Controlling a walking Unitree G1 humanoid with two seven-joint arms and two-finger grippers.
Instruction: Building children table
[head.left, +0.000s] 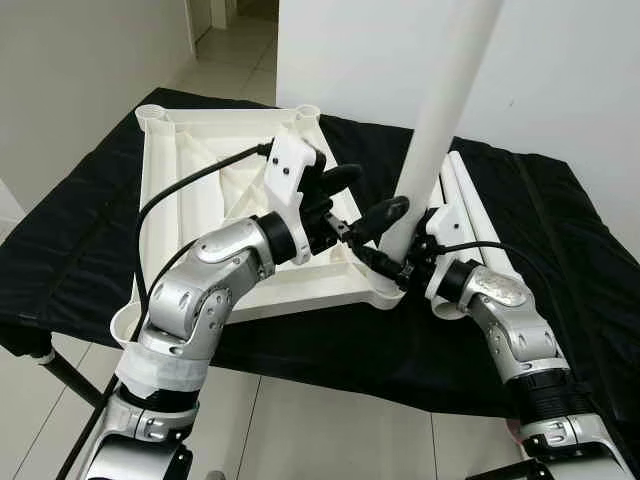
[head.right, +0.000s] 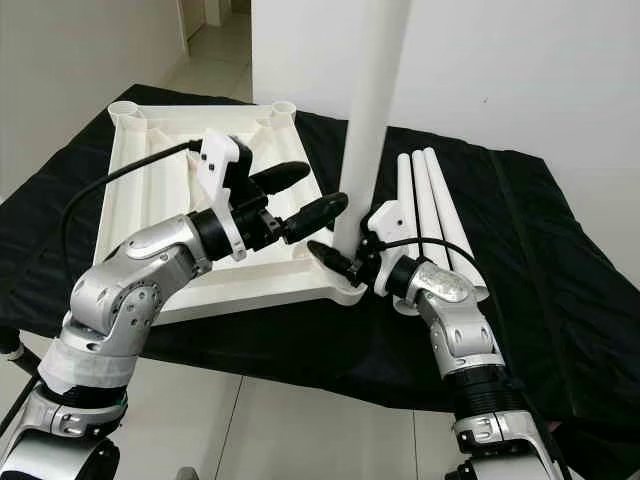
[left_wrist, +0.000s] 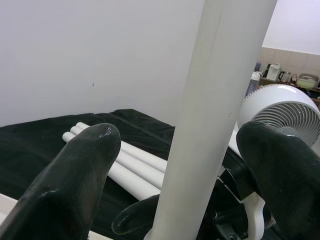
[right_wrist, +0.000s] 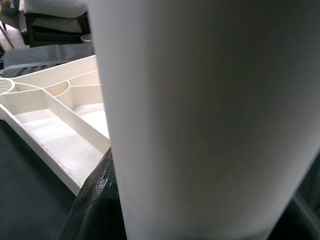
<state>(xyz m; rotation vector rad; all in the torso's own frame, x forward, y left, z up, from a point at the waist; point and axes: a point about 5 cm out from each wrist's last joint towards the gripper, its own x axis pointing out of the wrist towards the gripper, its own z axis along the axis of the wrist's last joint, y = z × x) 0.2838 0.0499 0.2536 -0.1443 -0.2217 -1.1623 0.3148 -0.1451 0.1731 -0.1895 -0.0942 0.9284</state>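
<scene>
Where the scene begins on the robot's left: an upturned white tabletop (head.left: 200, 180) lies ribs-up on the black-draped bench (head.left: 80, 230), a round leg socket at each corner.
Left claw (head.left: 362, 196): reaches across the tabletop toward its near right corner; the two black fingers (left_wrist: 75, 175) are spread wide, one on either side of the standing leg, and I cannot tell whether either one touches it.
Standing leg (head.left: 440, 110): a white tube rising upright from the corner socket just ahead of the left claw and running out of the top of the head views.
Right claw (head.right: 345, 262): low at the foot of that leg, right at the corner socket; one black finger (right_wrist: 95, 210) presses against the tube in the right wrist view, and the claw looks closed around the leg's base.
Spare legs (head.right: 430, 200): three white tubes lying side by side on the black cloth, just beyond the right claw's wrist.
Fan (left_wrist: 287, 112): a white round one stands beyond the left claw, past the leg.
</scene>
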